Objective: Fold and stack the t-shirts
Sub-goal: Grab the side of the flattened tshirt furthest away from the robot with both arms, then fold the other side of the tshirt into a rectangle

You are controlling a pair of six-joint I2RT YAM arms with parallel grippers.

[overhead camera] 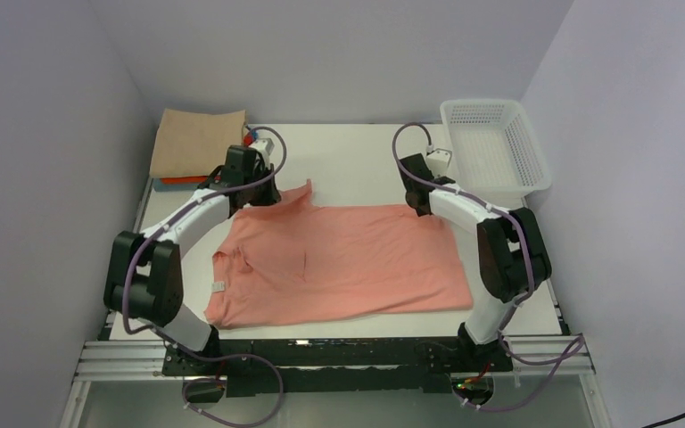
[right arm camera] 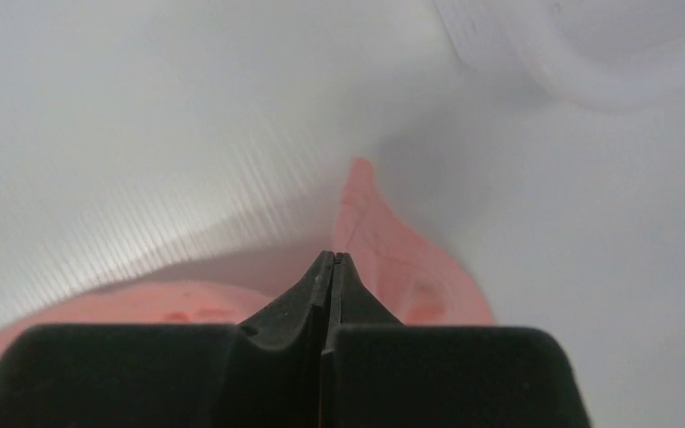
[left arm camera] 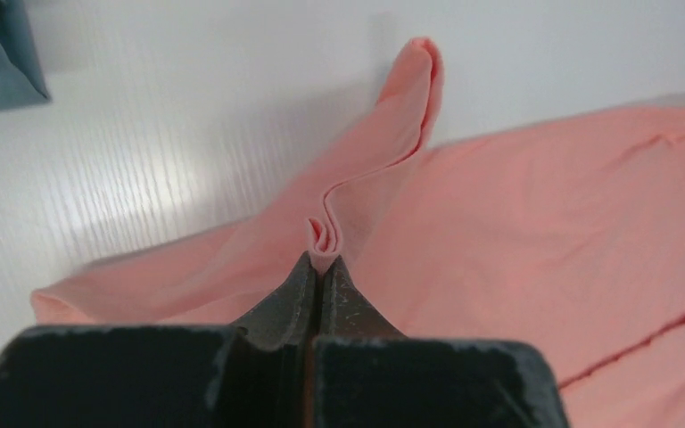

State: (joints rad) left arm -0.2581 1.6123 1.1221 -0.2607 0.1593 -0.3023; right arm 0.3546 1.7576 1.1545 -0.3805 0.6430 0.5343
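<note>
The salmon-pink t-shirt (overhead camera: 339, 263) lies spread on the white table, its small white neck label (overhead camera: 218, 286) at the left. My left gripper (overhead camera: 264, 191) is shut on the shirt's far left edge. In the left wrist view a pinched fold of pink cloth (left arm camera: 325, 236) sticks out of the gripper's (left arm camera: 324, 260) closed tips. My right gripper (overhead camera: 416, 201) is shut at the shirt's far right corner. In the right wrist view its tips (right arm camera: 333, 259) are closed with pink cloth (right arm camera: 410, 267) round them. A folded tan shirt (overhead camera: 196, 143) lies on an orange-red one (overhead camera: 178, 180) at the back left.
A white mesh basket (overhead camera: 495, 147) stands at the back right, and its blurred rim shows in the right wrist view (right arm camera: 589, 53). A blue folded corner (left arm camera: 0, 53) shows at the top left of the left wrist view. Grey walls close in the table on three sides.
</note>
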